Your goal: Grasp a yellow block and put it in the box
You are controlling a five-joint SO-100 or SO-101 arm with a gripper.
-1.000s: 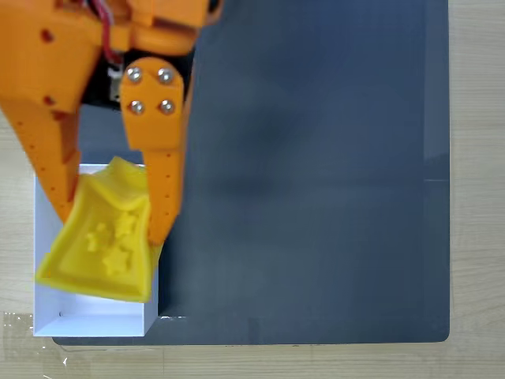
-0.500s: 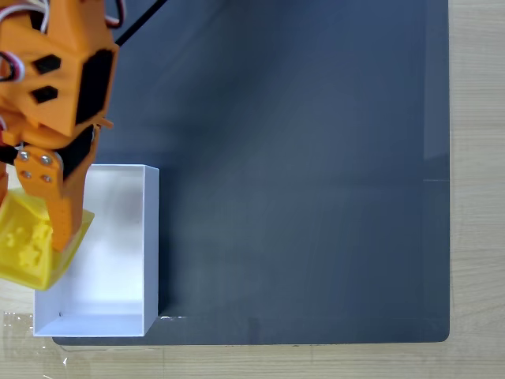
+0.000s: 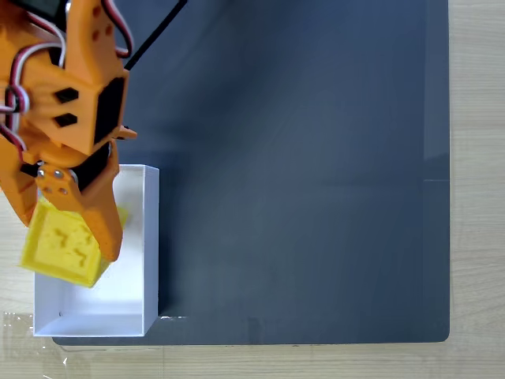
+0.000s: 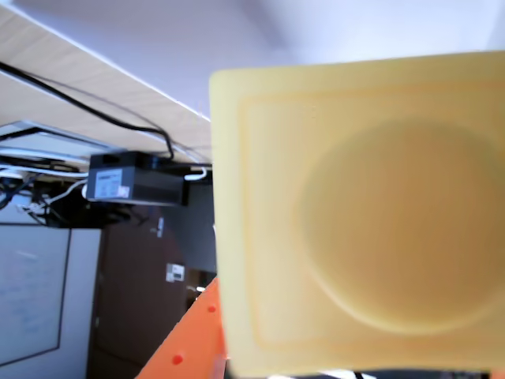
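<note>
Yellow block [image 3: 61,249] was in the opening gripper [image 3: 75,237], over the box [image 3: 150,237] at the bench's left edge; release was under way.

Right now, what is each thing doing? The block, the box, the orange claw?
yellow block: being let go by the claw, up over the box's left edge, not dropped yet.
box: open on top, sitting flat, nothing seen lying inside.
gripper: opening, letting go of the block.
dark mat: lying flat.
</note>
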